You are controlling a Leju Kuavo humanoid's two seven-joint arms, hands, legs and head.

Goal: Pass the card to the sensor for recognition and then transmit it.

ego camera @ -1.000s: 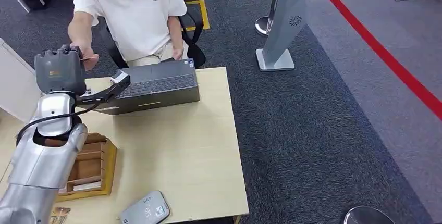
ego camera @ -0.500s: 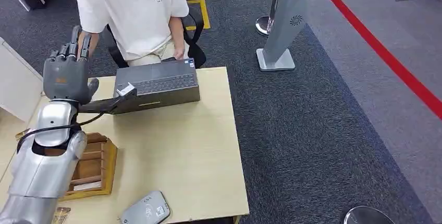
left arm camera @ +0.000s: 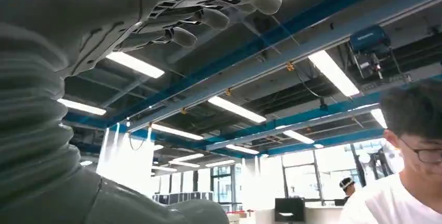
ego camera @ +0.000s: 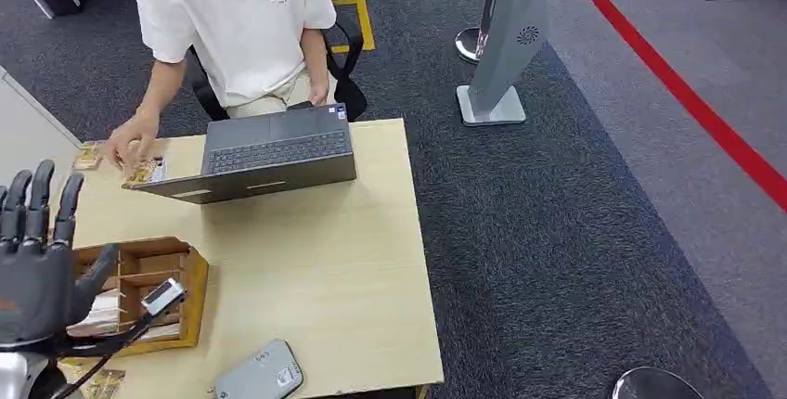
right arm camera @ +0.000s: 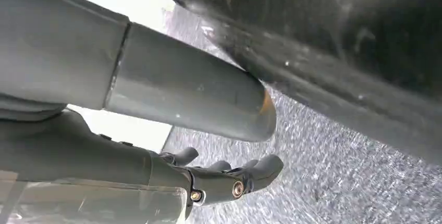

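— What am I seeing, biggest first?
— Table (ego camera: 306, 260) is filling centre-left; the person's hand (ego camera: 130, 144), upper left, is pressing the card (ego camera: 147, 172) beside the laptop (ego camera: 269, 153).
— My hands?
— Left hand (ego camera: 37, 269), lower left, is spreading its fingers, holding nothing. Right hand (right arm camera: 219, 174) is hanging with fingers loosely curled, empty.

Small dark lettering sits on the chest of the person's white T-shirt (ego camera: 237, 19), too small to read; no other text is legible.
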